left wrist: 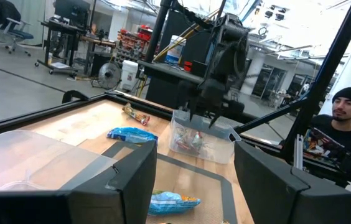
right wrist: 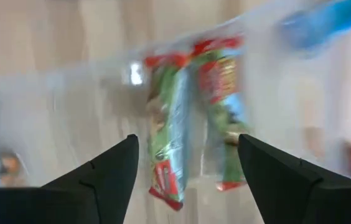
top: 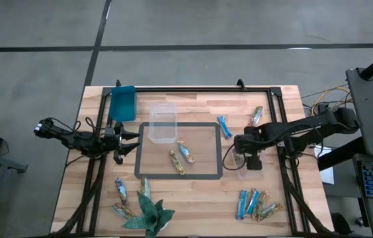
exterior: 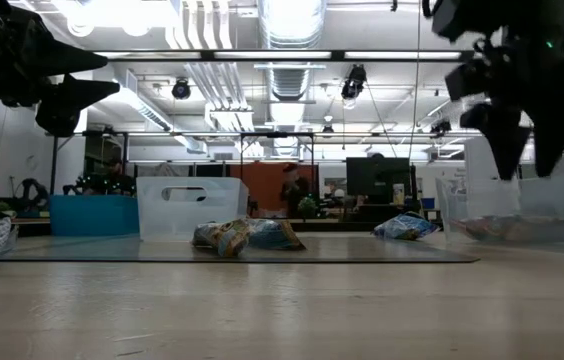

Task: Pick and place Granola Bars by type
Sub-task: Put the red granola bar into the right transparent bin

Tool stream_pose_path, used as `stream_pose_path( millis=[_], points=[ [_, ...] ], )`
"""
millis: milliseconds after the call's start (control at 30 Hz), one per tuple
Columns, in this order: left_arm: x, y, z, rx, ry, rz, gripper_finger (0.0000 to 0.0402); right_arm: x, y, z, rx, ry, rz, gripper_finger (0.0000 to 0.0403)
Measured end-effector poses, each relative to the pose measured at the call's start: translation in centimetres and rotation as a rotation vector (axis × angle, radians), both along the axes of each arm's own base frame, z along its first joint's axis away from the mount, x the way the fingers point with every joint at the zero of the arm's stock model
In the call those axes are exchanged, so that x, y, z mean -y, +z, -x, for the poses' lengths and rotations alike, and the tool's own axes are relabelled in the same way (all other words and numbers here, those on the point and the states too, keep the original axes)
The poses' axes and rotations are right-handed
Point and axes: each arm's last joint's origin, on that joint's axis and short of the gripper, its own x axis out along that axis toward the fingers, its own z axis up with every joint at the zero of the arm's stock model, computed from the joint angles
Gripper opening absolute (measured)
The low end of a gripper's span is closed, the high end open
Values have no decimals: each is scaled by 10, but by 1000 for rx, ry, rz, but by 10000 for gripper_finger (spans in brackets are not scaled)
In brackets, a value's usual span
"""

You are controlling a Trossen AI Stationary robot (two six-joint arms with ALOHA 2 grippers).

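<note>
Granola bars lie scattered on the wooden table: a blue one [top: 224,125] and a brown one [top: 257,116] far right, two on the grey-framed mat [top: 180,157], some near left [top: 120,190] and a cluster near right [top: 252,203]. Two green-and-red bars [right wrist: 169,143] lie in a small clear tub [left wrist: 197,142] right of the mat. My right gripper [top: 249,158] hangs open above that tub, pointing down, nothing between its fingers. My left gripper [top: 132,142] stands open and level at the mat's left edge, holding nothing.
A taller clear tub [top: 162,123] stands on the mat's far edge, and a blue tub [top: 123,102] sits at the far left. A green paper plant figure [top: 148,215] is at the near edge. A person [left wrist: 348,106] sits beyond the table's right side.
</note>
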Motion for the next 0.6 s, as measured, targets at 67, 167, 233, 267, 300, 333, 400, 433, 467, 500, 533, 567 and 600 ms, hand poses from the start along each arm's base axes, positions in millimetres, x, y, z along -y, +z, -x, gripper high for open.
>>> stream_pose_path(
  millis=[67,167,233,267,300,333,400,433,467,500,533,567,600],
  points=[
    [0,0,0,0,0,0,197,3,15,-2,60,-95,24,267],
    [0,0,0,0,0,0,197,9,36,-6,153,-253,51,267],
    [0,0,0,0,0,0,197,13,48,-8,209,-357,58,267],
    [0,0,0,0,0,0,197,15,53,-10,236,-402,59,267],
    [0,0,0,0,0,0,197,18,59,-11,263,-443,56,267],
    [0,0,0,0,0,0,197,20,64,-11,286,-483,61,267],
    [0,0,0,0,0,0,197,24,76,-14,344,-560,75,267],
    [0,0,0,0,0,0,197,26,82,-14,372,-601,85,267],
    [0,0,0,0,0,0,197,29,87,-15,400,-646,95,266],
    [0,0,0,0,0,0,197,31,94,-15,434,-697,104,265],
    [0,0,0,1,0,1,197,33,100,-16,471,-753,119,264],
    [0,0,0,1,0,0,197,36,105,-16,506,-809,136,263],
    [0,0,0,1,0,0,197,39,111,-16,540,-858,158,261]
  ],
)
